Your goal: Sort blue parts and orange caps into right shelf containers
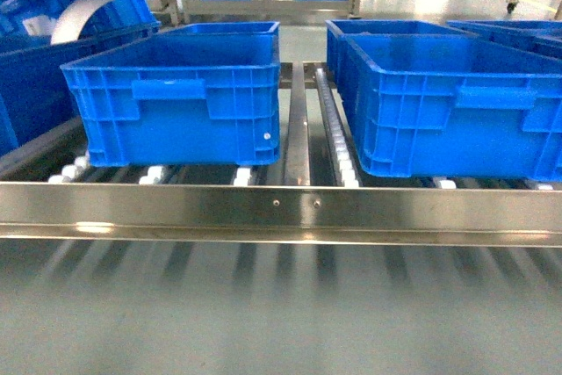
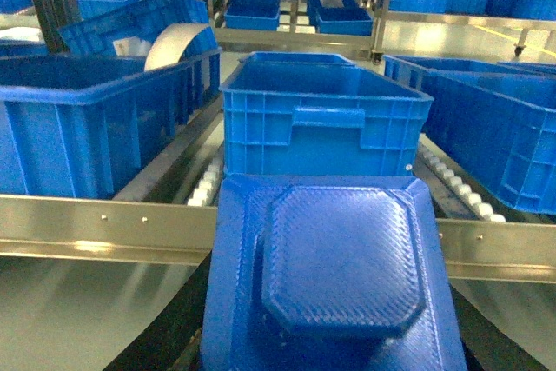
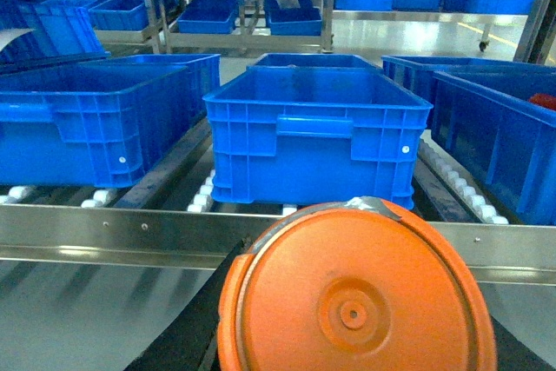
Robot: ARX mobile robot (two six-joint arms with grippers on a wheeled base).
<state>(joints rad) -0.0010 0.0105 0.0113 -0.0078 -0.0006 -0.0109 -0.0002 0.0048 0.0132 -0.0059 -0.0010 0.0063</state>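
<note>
Filling my left wrist view, near and low, is the blue part (image 2: 334,280), a stiff ribbed octagonal plate, likely light; I'd hold it by its edges. Likewise my right wrist view has the orange cap (image 3: 356,293), smooth, rigid, possibly slippery, best taken at the rim. Both grippers' jaws stand partly open. Beyond the steel rail (image 1: 281,204), only the head view shows both crates (image 1: 180,98) side by side on rollers, neither arm visible.

Bright blue crates (image 1: 176,98) with ribbed walls sit on white rollers (image 1: 338,160) behind a silver steel rail (image 1: 281,204). Nearer than the rail, a blue part (image 2: 334,280) shows fine woven hatching; the cap (image 3: 356,293) is plain orange.
</note>
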